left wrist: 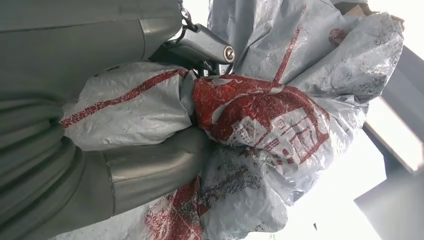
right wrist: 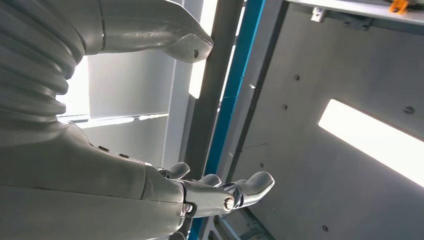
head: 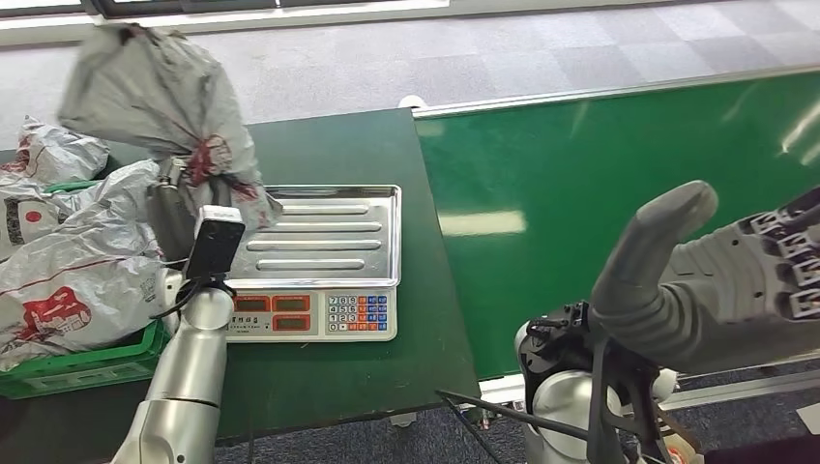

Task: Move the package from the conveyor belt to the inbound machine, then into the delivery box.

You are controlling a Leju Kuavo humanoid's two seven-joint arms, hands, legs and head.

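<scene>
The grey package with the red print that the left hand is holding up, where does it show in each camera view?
Head view: the grey package is raised at upper left, above the weighing scale and the green crate.
Left wrist view: the package spreads across the middle and right, gripped by the left hand.
Right wrist view: not in it; the right hand is open.
Shared landmark: the package's red print, in the head and left wrist views.

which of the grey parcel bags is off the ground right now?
The grey-and-red package gripped by the left robot hand, raised above the scale's steel tray. The other bags lie in and behind the green crate.
</scene>
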